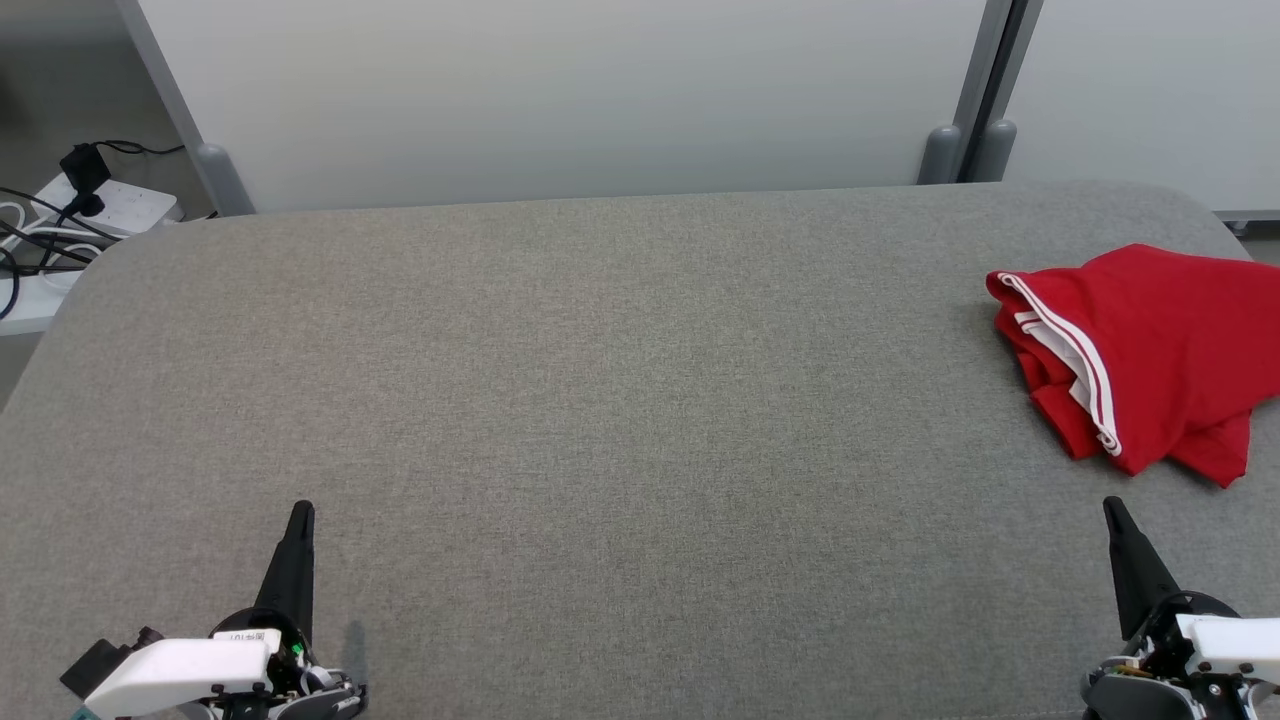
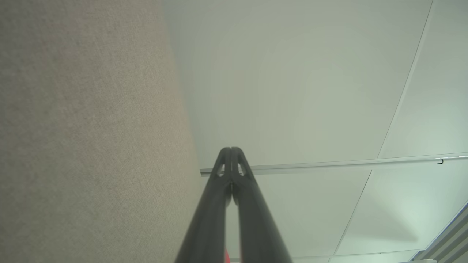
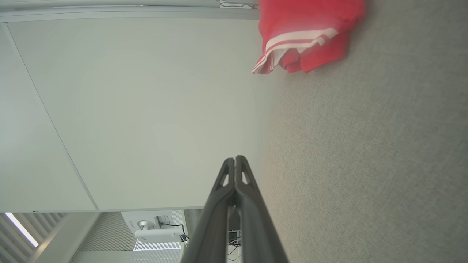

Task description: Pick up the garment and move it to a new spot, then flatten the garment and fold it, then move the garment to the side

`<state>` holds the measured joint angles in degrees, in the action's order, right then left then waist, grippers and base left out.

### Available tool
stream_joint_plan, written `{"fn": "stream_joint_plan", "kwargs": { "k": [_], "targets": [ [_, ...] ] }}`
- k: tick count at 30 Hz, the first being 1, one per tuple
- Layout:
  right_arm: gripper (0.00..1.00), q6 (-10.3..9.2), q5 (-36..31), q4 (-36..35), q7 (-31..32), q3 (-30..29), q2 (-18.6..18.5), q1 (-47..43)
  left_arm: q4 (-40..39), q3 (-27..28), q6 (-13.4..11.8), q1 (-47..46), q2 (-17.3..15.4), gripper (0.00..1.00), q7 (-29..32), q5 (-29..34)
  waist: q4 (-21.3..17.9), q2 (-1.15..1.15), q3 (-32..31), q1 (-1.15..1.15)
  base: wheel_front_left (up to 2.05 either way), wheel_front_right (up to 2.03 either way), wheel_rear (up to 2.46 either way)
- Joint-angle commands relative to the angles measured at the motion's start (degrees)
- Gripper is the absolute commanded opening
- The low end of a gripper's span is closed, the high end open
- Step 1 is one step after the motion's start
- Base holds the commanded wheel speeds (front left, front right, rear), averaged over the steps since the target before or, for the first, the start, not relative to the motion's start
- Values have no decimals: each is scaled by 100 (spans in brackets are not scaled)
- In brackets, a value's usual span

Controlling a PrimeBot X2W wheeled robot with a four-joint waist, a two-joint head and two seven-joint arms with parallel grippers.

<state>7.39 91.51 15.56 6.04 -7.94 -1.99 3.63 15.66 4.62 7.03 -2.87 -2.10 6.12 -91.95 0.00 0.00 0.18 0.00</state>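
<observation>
A red garment point(image 1: 1150, 350) with white stripes along one hem lies crumpled at the right edge of the grey fabric table point(image 1: 600, 400). It also appears at the top of the right wrist view as the garment point(image 3: 307, 33). My left gripper point(image 1: 300, 510) rests at the lower left, shut and empty, its fingers pressed together in the left wrist view point(image 2: 231, 149). At the lower right my right gripper point(image 1: 1112, 505) is shut and empty too, a short way in front of the garment; its closed tips point(image 3: 235, 159) point past the cloth's left side.
A white partition wall point(image 1: 560, 90) stands along the table's far edge. A power strip with black cables point(image 1: 70, 220) sits off the table at the far left. The wide grey surface stretches between the two grippers.
</observation>
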Motion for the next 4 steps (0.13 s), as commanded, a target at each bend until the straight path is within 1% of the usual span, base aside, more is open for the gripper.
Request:
{"fn": "stream_joint_plan", "kwargs": {
  "k": [1, 4],
  "targets": [
    [0, 10, 65, -154, 45, 142, -88, 255, -161, 190, 46, -332, -77, 0, 36, -21, 0, 0, 0, 0, 0, 0, 0],
    [0, 10, 66, -154, 45, 142, -88, 255, -161, 190, 46, -332, -77, 0, 36, -21, 0, 0, 0, 0, 0, 0, 0]
  ]
}}
